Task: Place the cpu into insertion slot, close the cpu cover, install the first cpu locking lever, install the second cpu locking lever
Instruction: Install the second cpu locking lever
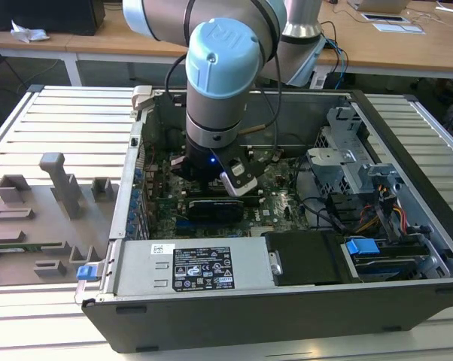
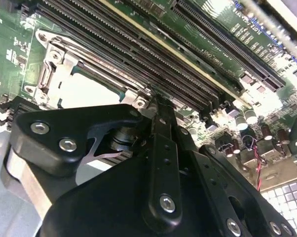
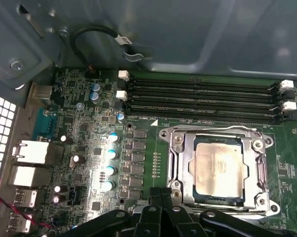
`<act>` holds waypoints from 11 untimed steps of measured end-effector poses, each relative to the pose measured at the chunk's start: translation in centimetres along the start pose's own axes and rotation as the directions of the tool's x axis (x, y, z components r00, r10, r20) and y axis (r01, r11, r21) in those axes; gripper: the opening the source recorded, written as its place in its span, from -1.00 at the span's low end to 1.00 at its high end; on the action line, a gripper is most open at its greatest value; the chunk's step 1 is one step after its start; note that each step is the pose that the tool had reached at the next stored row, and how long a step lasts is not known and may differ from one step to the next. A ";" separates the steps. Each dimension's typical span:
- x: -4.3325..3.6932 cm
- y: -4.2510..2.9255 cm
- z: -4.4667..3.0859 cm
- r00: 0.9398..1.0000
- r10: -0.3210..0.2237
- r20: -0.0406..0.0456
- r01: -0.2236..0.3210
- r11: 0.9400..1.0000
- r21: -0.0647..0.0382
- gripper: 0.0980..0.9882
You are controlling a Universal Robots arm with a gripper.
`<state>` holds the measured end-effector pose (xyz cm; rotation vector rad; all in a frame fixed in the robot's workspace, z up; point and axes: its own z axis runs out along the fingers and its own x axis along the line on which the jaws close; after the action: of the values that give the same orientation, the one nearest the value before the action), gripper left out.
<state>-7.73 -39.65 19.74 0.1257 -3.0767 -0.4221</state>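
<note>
You are looking at an open desktop computer case [image 1: 407, 135] of dull grey sheet metal, lying flat on a slatted white table [image 1: 53, 120]. The arm reaches down into it from above, its pale blue joint cap [image 1: 223, 64] smooth and rounded.

On the green motherboard [image 3: 89, 148], the cpu [image 3: 218, 169] sits in the insertion slot [image 3: 180, 170]: a flat square chip with a brushed, slightly mottled silvery top. The cpu cover [image 3: 254, 170], a thin shiny metal frame with a square cut-out, lies down around the chip, with screws at its corners. Beyond the socket, four long black memory slots [image 3: 203, 96] run side by side, tipped with white clips.

Your gripper [image 3: 161, 197] is matte black, with bolted linkage plates. Its fingers meet in a narrow point with no visible gap, and nothing is held between them. In the first wrist view the tips hang just beside the socket's edge, at the corner of the cover frame; in the second wrist view the gripper [image 2: 156, 101] sits by the same silvery rim, and you cannot tell whether it touches.
</note>
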 end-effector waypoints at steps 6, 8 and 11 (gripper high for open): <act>0.29 -0.29 -0.06 1.000 -0.001 0.001 0.001 1.000 -0.004 -0.98; 0.28 -0.29 -0.07 1.000 -0.005 0.000 0.005 1.000 -0.005 -0.98; 0.28 -0.23 -0.20 1.000 -0.013 -0.002 0.013 1.000 -0.005 -0.98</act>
<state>-7.98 -39.95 19.88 0.1453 -3.0739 -0.4299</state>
